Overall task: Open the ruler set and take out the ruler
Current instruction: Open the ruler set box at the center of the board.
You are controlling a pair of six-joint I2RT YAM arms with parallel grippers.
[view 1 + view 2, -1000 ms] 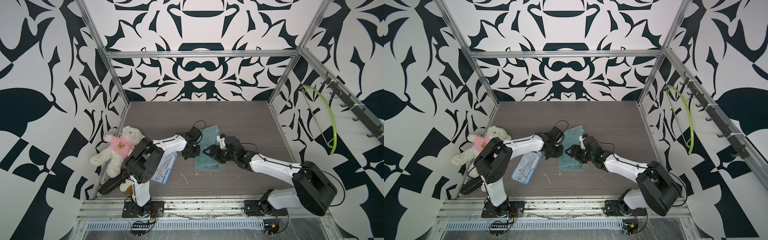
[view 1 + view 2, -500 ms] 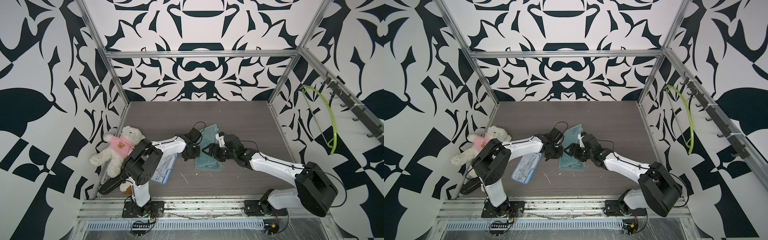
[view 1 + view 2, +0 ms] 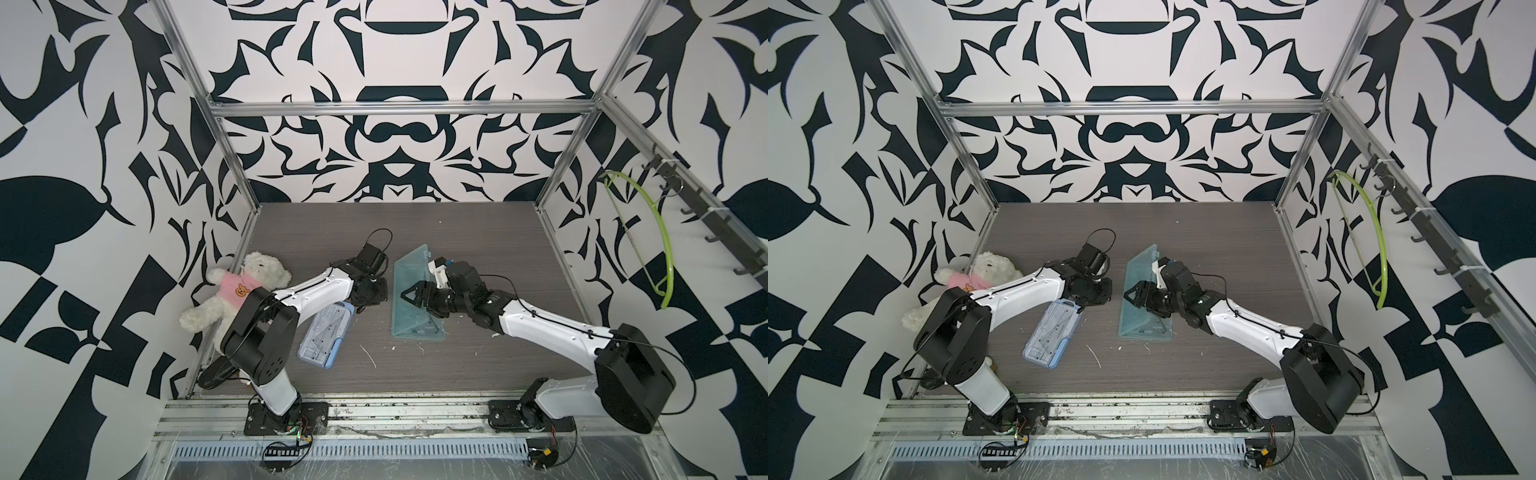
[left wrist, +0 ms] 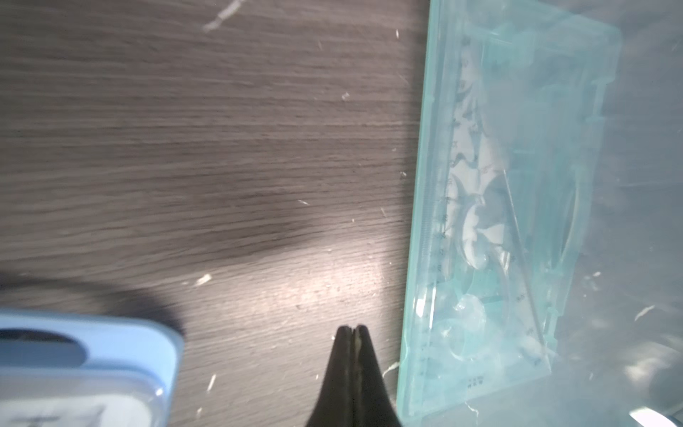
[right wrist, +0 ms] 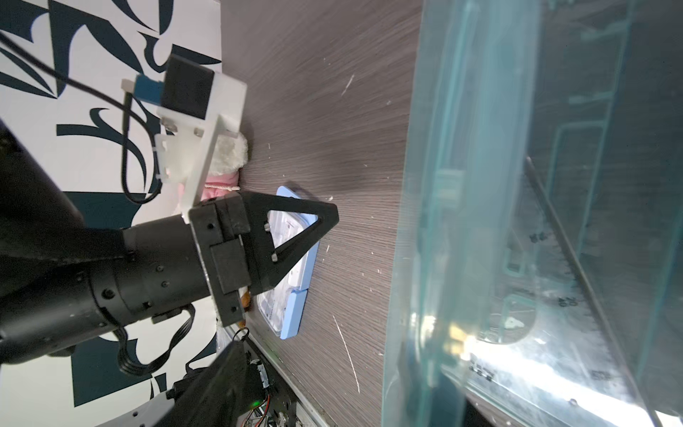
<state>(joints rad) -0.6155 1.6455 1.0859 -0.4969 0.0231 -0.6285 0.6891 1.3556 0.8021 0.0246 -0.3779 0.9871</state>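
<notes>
The ruler set (image 3: 419, 328) is a clear teal case lying open mid-table. Its lid (image 3: 405, 274) is tilted up along the side facing the left arm. Inside, a ruler (image 4: 430, 258) with scale marks lies along the edge beside a set square (image 5: 573, 277). My right gripper (image 3: 409, 295) reaches in over the base with jaws apart at the raised lid (image 5: 462, 222). One finger shows darkly through the lid wall. My left gripper (image 3: 380, 291) is shut and empty, low over the table just beside the case (image 4: 480, 222); its tips (image 4: 353, 329) are pressed together.
A second, blue case (image 3: 326, 334) lies closed near the left arm, seen also as the blue case (image 5: 295, 295) past the left gripper (image 5: 334, 218). A teddy bear (image 3: 245, 291) leans at the left wall. A green hanger (image 3: 652, 232) hangs on the right wall.
The case's lid has swung further up as my right gripper rose a little, its jaws slightly wider. The left arm has risen and moved a little to the left.
</notes>
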